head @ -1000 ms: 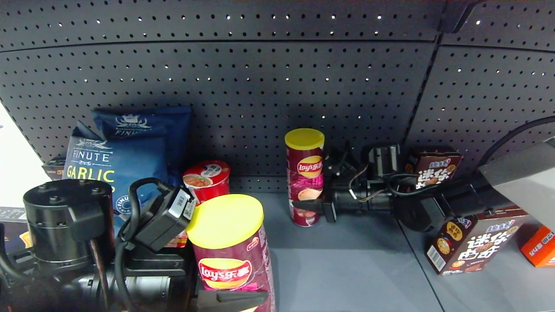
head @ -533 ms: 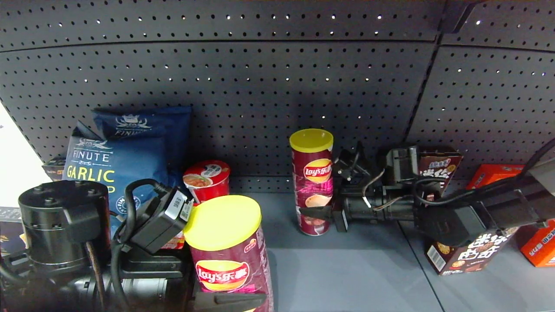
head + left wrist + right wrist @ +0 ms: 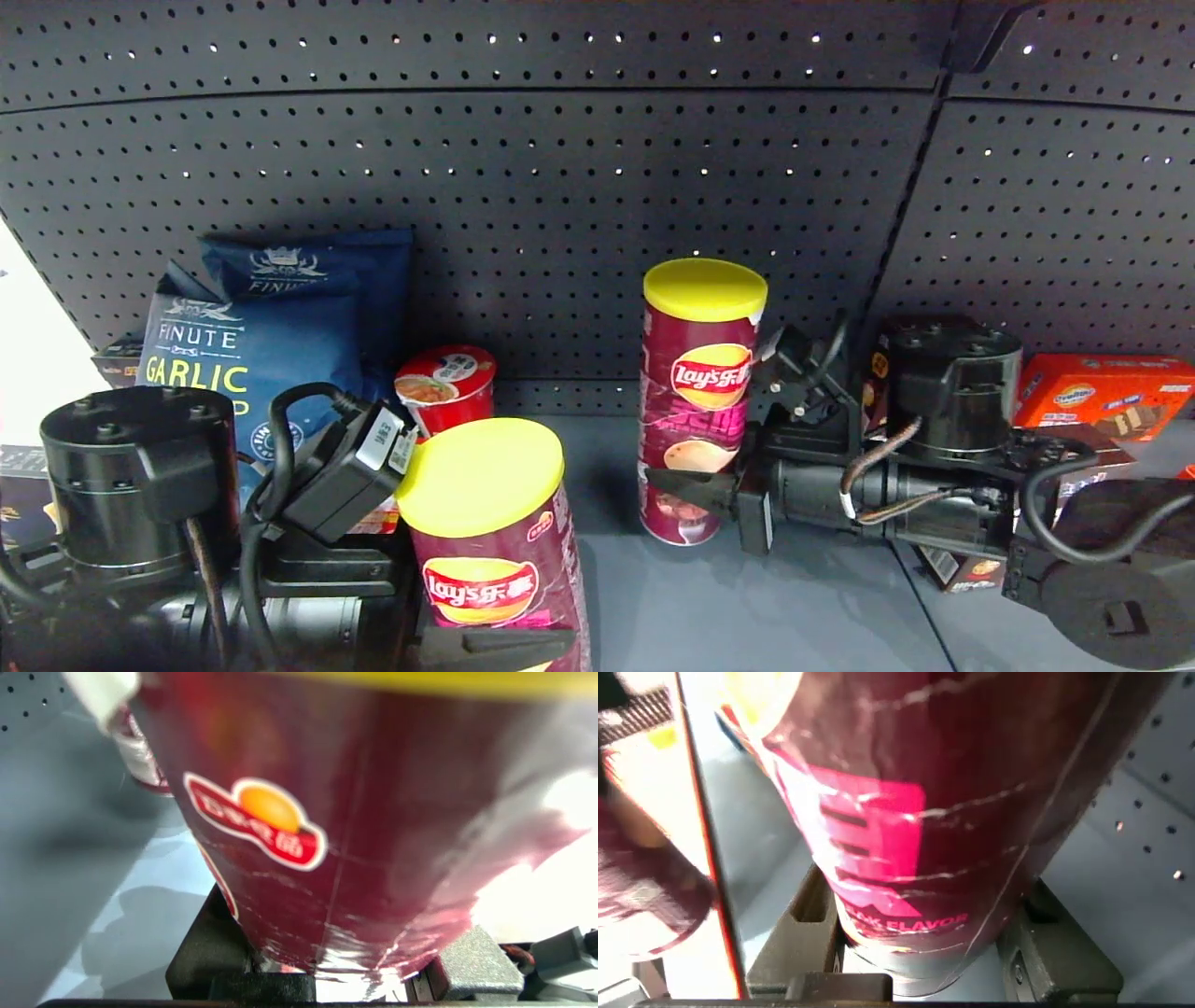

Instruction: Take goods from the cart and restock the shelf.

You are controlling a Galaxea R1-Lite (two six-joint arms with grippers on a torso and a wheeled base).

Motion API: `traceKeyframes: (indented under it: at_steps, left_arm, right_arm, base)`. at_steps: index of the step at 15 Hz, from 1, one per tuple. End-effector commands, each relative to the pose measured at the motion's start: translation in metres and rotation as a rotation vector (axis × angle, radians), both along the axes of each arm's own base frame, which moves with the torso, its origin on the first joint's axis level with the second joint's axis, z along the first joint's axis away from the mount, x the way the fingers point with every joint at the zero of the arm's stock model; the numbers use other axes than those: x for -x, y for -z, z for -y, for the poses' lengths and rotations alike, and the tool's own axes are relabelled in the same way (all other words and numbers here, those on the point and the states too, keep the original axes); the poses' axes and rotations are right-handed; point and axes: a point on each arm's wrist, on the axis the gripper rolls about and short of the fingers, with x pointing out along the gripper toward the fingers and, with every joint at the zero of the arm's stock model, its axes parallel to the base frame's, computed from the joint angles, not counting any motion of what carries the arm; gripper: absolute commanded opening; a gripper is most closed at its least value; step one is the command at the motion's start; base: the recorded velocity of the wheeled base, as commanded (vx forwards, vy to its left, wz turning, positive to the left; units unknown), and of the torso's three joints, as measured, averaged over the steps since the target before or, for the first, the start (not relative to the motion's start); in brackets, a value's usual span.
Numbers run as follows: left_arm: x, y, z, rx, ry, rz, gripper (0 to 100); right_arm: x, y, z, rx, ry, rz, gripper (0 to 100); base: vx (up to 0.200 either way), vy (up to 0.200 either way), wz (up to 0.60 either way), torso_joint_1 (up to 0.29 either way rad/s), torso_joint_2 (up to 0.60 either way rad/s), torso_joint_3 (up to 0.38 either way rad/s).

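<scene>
the far chip can (image 3: 702,392) stands upright, long axis vertical, and the right tool (image 3: 693,490) is clamped low on its body, reaching in from 3 o'clock. the right wrist view confirms it: the tool (image 3: 924,952) has a finger pressed to each side of the can (image 3: 915,831). the can's base hangs a little clear of the shelf (image 3: 803,597) deck. that is the relation the next move turns on, since by my judgement this can only needs setting down and letting go.

the near chip can (image 3: 490,532) is also upright and is clamped in the left tool (image 3: 495,639), held at about 7 o'clock from the far can and well nearer the robot. the left wrist view shows this tool (image 3: 346,971) closed on the can's (image 3: 336,831) lower body.

bare shelf lies between the two cans (likely room for the second one). a red cup noodle (image 3: 446,387) stands just at 11 o'clock of the near can, with blue garlic snack bags (image 3: 252,345) beyond it at 10 o'clock against the pegboard back (image 3: 560,187). an orange box (image 3: 1102,392) lies at 3 o'clock of the far can, behind the right arm, so a retreat that way looks tight.
</scene>
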Motion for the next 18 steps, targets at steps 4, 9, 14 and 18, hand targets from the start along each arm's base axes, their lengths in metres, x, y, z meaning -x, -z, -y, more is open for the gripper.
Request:
traceKeyframes:
  at_steps: [4,9,14,18]
  left_arm:
    - [-0.001,0.001,0.0,-0.004,-0.005,-0.006,0]
    - [-0.001,0.002,0.0,-0.005,-0.006,-0.01,0]
    - [-0.002,0.002,0.0,-0.008,-0.017,-0.013,0]
    - [-0.004,0.003,-0.001,-0.009,-0.024,-0.016,0]
  right_arm:
    - [0.029,0.011,0.021,-0.005,-0.005,-0.011,0]
    - [0.041,0.021,0.031,0.002,-0.003,-0.022,0]
    - [0.043,0.042,0.033,0.024,-0.003,-0.047,0]
    - [0.038,0.058,0.029,0.034,-0.002,-0.056,0]
  base:
    - [0.0,0.0,0.0,0.0,0.0,0.0]
    - [0.0,0.0,0.0,0.0,0.0,0.0]
    - [0.0,0.0,0.0,0.0,0.0,0.0]
    - [0.0,0.0,0.0,0.0,0.0,0.0]
